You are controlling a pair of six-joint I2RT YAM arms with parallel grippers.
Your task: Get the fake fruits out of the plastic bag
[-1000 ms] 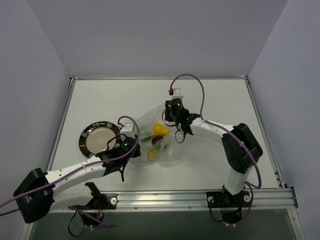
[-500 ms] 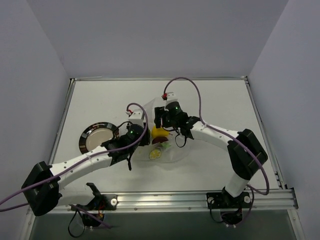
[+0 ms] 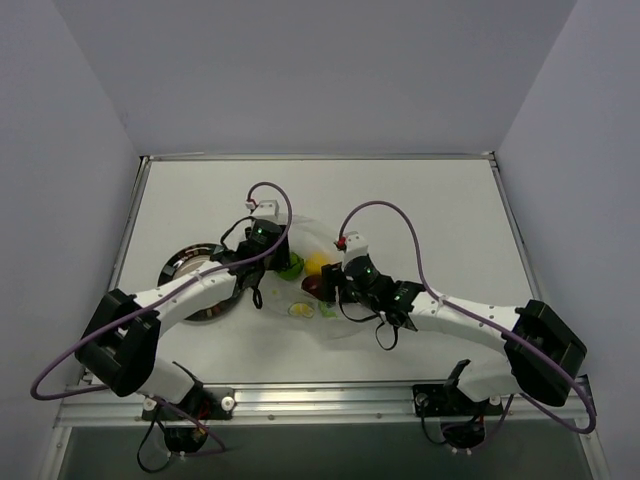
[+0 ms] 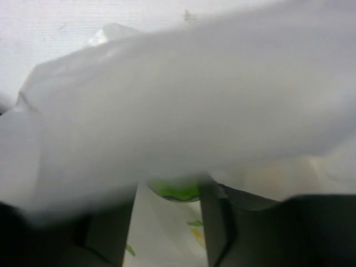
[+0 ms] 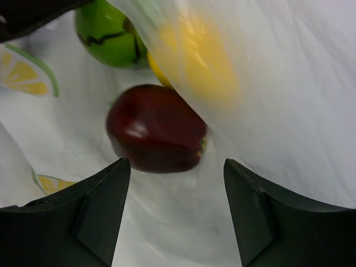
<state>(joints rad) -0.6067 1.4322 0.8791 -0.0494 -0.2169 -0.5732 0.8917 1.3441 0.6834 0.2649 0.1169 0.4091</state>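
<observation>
From above: large clear crinkly plastic bag [image 3: 345, 305] spread mid-table. Bright green plastic ball [image 3: 291, 266], yellow plastic fruit [image 3: 320, 262] and dark red glossy plastic fruit [image 3: 312, 287] bunched together at its left part. Left gripper [image 3: 278, 262] just beside the green ball, right gripper [image 3: 328, 292] just beside the red fruit. Round dark-rimmed plate [image 3: 180, 268] further left, partly under the left arm.

Left wrist: bag film draped across most of the frame. Fingers [image 4: 105, 233] spread apart, nothing pinched, green ball just beyond the gap.

Right wrist: fingers [image 5: 97, 214] wide apart and empty, red fruit ahead of the gap on printed film. Yellow fruit blurred behind a fold, green ball at far left.

Judged from this: probably light, hard, slick fruits, apt to roll or squirt from a pinch. Best gripped across the widest middle. Limp, slippery bag, easily snagged, so keep pads clear of folds.
</observation>
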